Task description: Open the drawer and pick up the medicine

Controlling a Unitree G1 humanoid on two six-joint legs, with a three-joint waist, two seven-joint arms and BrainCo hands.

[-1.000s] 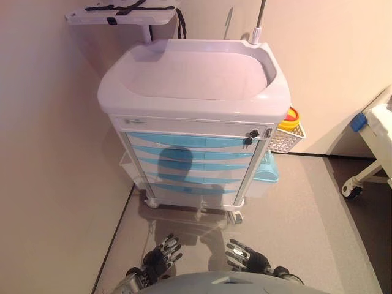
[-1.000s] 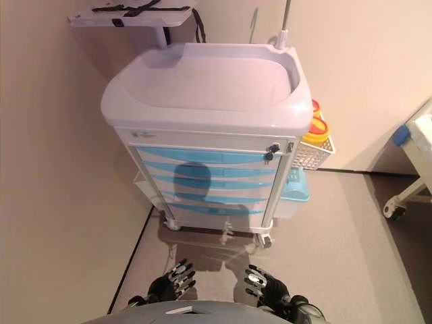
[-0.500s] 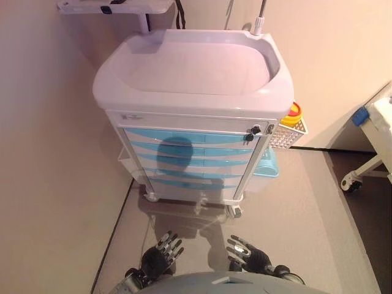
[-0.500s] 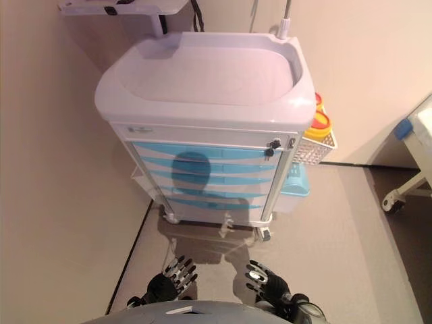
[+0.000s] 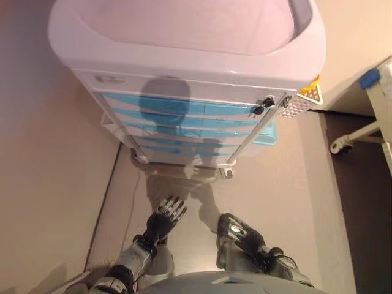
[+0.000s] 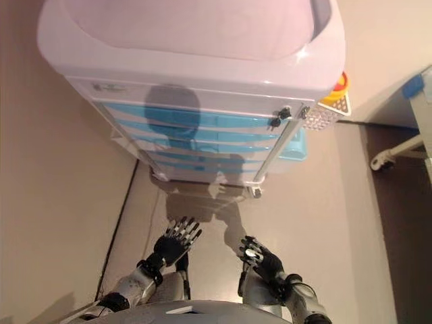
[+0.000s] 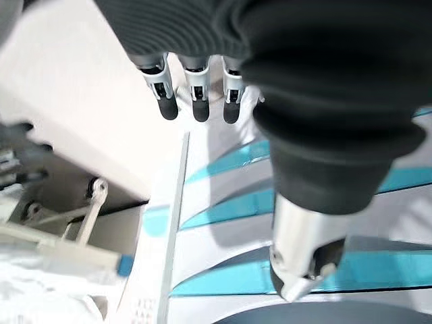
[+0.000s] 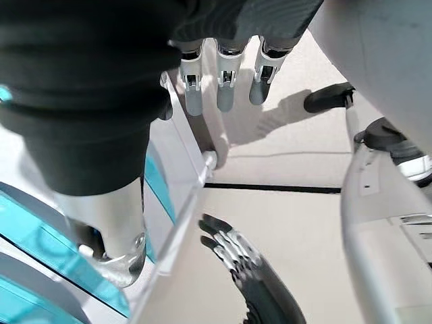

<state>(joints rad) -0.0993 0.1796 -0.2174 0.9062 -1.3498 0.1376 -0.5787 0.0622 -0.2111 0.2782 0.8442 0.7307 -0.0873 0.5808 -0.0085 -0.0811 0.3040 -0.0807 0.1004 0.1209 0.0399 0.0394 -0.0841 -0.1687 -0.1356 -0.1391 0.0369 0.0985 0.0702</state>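
Nothing done yet: all blue drawers (image 5: 184, 116) on the cart (image 5: 184, 58) closed, no medicine visible, left hand (image 5: 166, 215) and right hand (image 5: 240, 234) hang low in front of it, fingers straight, empty.

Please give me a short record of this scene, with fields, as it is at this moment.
cart: white medical cart with blue drawers, all closed
lock: key lock at the upper right of the front
side: white basket holding a yellow container
left hand: low, fingers spread, holding nothing
right hand: low, open, holding nothing
medicine: not visible
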